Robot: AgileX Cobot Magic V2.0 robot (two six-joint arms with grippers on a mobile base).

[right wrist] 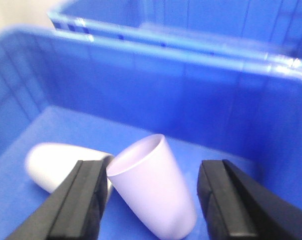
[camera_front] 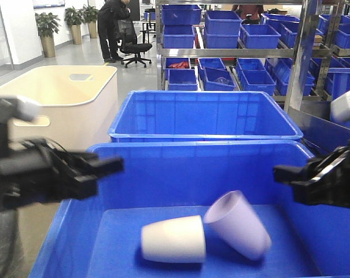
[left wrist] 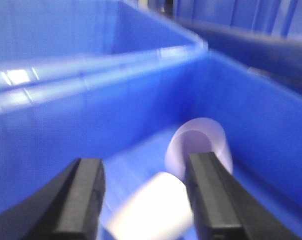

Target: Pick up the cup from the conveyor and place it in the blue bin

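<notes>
- Cups are down in the tub: a white cup [camera_front: 173, 238] and a lavender cup [camera_front: 238, 225] both lie on the floor of the blue bin [camera_front: 192, 174], near the middle.
- White cup is flat on its side, rounded base pointing to the robot's left, its wider end toward its neighbour.
- Lavender cup is tipped over at an angle just to the right, open mouth turned up and toward the white one; from the front the two look to be touching at that end.
- Left gripper [camera_front: 102, 174] hangs over the bin's left rim, jaws spread wide and nothing between them. Its wrist camera looks through the gap across the bin at both cups, blurred.
- Right gripper [camera_front: 287, 179] sits opposite, over the right wall, jaws likewise parted and empty. Its wrist view frames the lavender cup between the two black fingers, and the left finger hides the spot where the cups meet.
- Neither set of fingers touches a cup; both are above the cups and clear of them.
- Directly behind, a second blue tub [camera_front: 203, 119] butts rim to rim against the first.
- Off to the left stands a cream-white tub [camera_front: 65, 92] with a handle slot.
- Further back, steel shelves [camera_front: 302, 52] carry rows of blue crates [camera_front: 221, 26], and a person [camera_front: 114, 23] in dark clothes stands beside an office chair [camera_front: 134, 46].
</notes>
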